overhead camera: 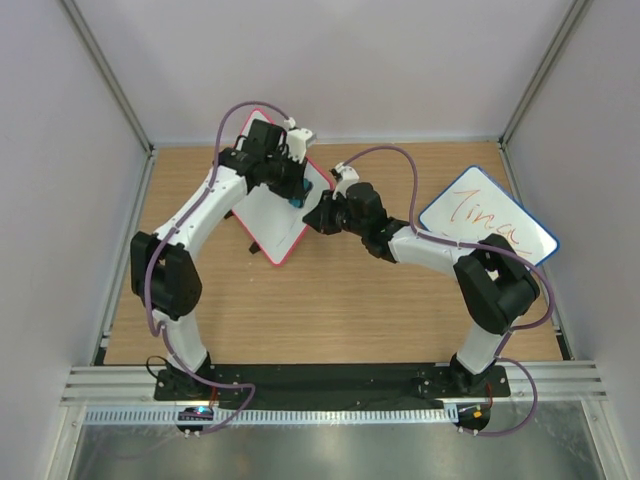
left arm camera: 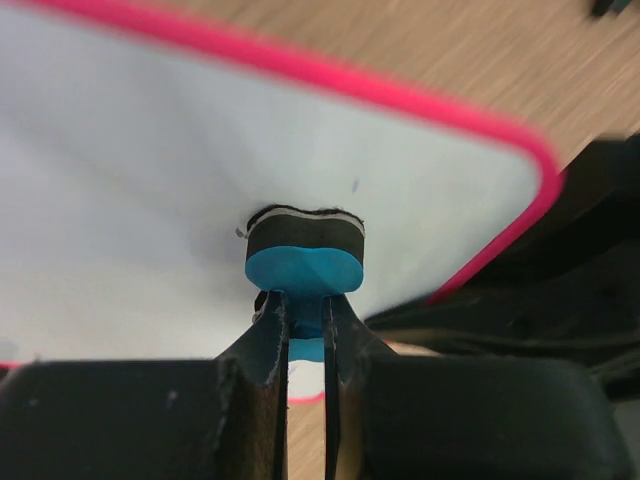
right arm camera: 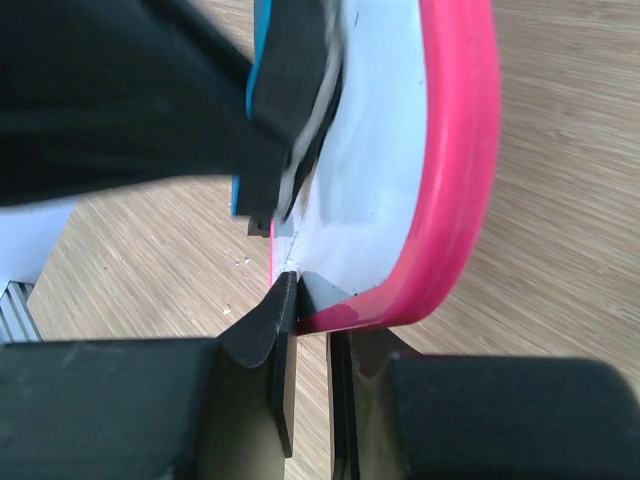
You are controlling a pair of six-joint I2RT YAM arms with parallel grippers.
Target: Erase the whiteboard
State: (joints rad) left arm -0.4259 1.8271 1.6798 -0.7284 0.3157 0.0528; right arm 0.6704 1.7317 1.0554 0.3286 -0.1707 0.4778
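Fingers (left arm camera: 262, 345) of the left gripper (left arm camera: 305, 305) pinch a blue eraser (left arm camera: 303, 268) pressed to the whiteboard (left arm camera: 140, 180); the right gripper (right arm camera: 310, 300) clamps its pink edge. Only the top view shows a blue-framed board (overhead camera: 488, 217).

There were two rectangular white boards on the one wooden bench (overhead camera: 330, 320): one red-pink-framed whiteboard (overhead camera: 283, 222) between the two hands, and one blue-framed board with orange writing (overhead camera: 487, 218) beyond the right hand (overhead camera: 322, 213). One blue, black-felted foam eraser (left arm camera: 304, 252) sat in the left hand (left arm camera: 305, 312).
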